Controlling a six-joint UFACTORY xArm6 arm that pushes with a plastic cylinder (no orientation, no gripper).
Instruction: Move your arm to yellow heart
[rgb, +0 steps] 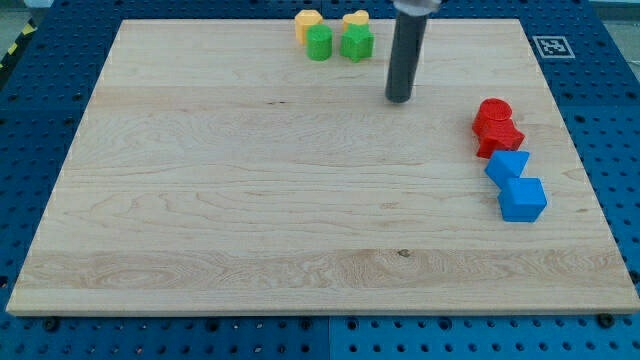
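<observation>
No hand fitted: bare rod only, nothing held, nothing to open or close. My tip (399, 98) down on the counter (250, 200), touching no block.

Yellow heart (355, 18) taken as reference, at the counter's top edge. Tip placed below and to the view's right of the heart, near but clearly apart. Green star (357, 43) set directly below the heart, touching or nearly so. Green cylinder-like block (319, 43) below-left of the heart; second yellow block (308, 21), shape unclear, to its left. Red pair (497, 126) and blue pair (516, 184) close together, far right and below the heart.

Step judged: approach under way, not yet complete. Next move judged: slide up and slightly to the view's left, arriving at the heart's right flank. Passing right of the green star advised, since a path through it would shove it into the heart.
</observation>
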